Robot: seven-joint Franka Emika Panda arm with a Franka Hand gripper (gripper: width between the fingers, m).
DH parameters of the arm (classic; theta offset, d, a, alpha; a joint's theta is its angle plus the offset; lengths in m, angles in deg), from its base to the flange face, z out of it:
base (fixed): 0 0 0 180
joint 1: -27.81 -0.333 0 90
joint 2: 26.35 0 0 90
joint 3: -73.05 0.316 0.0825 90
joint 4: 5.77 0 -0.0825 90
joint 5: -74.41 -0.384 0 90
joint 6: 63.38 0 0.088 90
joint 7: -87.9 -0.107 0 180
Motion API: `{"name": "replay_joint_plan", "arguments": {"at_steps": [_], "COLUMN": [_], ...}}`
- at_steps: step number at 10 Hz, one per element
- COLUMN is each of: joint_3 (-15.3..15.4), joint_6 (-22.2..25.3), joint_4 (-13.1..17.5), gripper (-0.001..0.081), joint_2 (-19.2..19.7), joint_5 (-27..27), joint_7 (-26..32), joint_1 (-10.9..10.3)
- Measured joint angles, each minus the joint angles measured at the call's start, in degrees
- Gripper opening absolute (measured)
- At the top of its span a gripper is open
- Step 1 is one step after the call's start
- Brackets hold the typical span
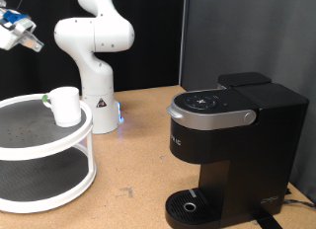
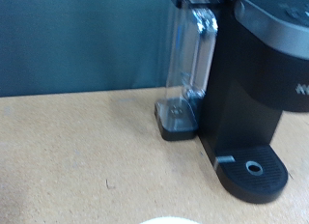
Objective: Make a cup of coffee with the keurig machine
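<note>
Gripper (image 1: 33, 41) hangs high, jaw opening impossible to tell, the cup (image 1: 65, 106) untouched on the round shelf (image 1: 39, 194) below, the keurig machine (image 1: 227, 150) well off: fetching seemingly not begun.

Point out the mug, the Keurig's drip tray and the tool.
white mug (image 1: 65, 106), exterior view, side wall.
Keurig drip tray (image 1: 189, 204), exterior view, round top of base.
tool (image 1: 22, 34), exterior view, top left, between its fingertips.
</note>
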Motion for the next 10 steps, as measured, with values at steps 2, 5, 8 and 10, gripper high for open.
{"name": "replay_joint_plan", "arguments": {"at_steps": [2,5,8,10], "joint_3": [-0.20,-2.02,-4.40,-5.66], "joint_6": [-4.23,-9.35,-14.64,-18.82], "joint_4": [-2.75,-7.66,-11.75,-14.08], "gripper": [0.0000,0.0000,0.0000,0.0012], "joint_2": [-0.32,-0.20,0.22,0.27], "joint_5": [0.41,0.38,0.41,0.41], "joint_7": [0.86,4.79,8.72,9.34], "joint_1": [1.81,1.97,2.03,2.09]}}
